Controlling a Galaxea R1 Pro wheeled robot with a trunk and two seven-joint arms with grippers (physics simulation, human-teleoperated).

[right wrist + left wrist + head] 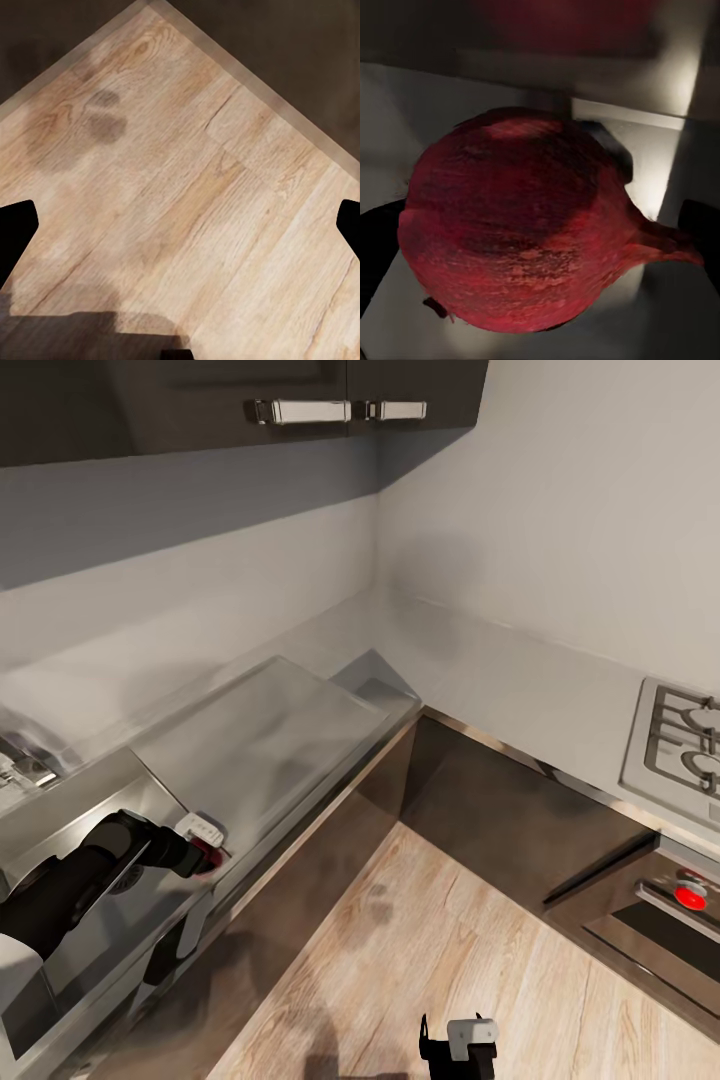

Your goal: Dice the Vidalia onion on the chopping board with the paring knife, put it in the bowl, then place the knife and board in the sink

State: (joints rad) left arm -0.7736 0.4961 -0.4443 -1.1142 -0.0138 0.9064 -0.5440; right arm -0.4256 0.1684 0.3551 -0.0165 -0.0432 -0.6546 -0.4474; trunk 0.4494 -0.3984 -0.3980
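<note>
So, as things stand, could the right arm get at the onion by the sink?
Probably not without repositioning. The right hand hangs low over the wood floor, apart from the sink. The onion sits between the left hand's fingers at the basin's edge, so that hand occupies the approach.

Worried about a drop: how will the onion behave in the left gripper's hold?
The Vidalia onion looks round and smooth-skinned, so it may slip or rotate between the fingers. It seems firm, not squashy. Set down on the steel sink, it would probably roll.
</note>
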